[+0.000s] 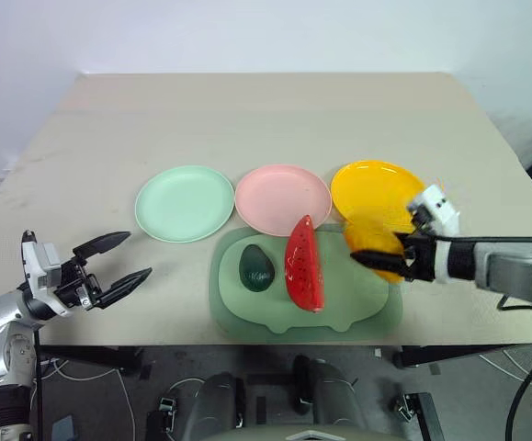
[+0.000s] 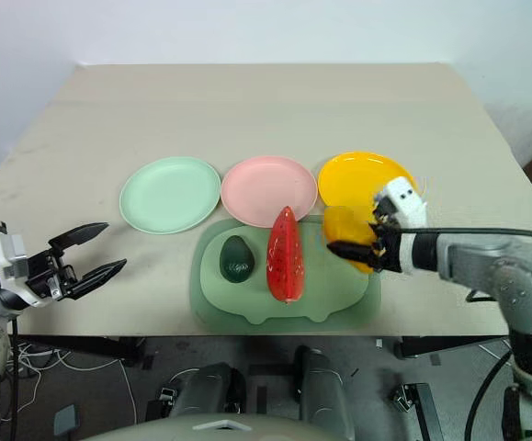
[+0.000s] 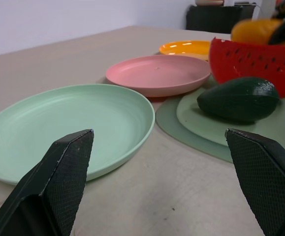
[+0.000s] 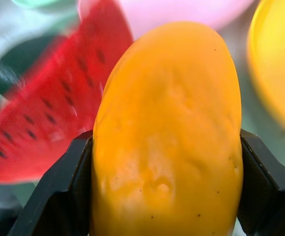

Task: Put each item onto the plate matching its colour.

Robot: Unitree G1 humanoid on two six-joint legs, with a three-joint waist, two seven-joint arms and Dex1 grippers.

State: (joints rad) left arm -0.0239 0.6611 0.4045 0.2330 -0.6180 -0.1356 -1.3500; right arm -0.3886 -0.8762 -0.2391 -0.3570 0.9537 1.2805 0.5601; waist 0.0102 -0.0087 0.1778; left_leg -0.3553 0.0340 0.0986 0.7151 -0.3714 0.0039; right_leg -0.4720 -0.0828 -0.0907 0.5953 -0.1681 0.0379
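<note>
Right gripper clamps the mango.
The mango hides part of the yellow plate rim; left gripper spread wide, empty, beside the table edge.

Silver arms, black-fingered end effector

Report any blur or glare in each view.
Right wrist view: the mango between the black fingers is sharp, the watermelon wedge behind smeared. Left eye view: the mango looks blurred. Left wrist view: soft highlights on the yellow plate; far objects slightly soft.
</note>
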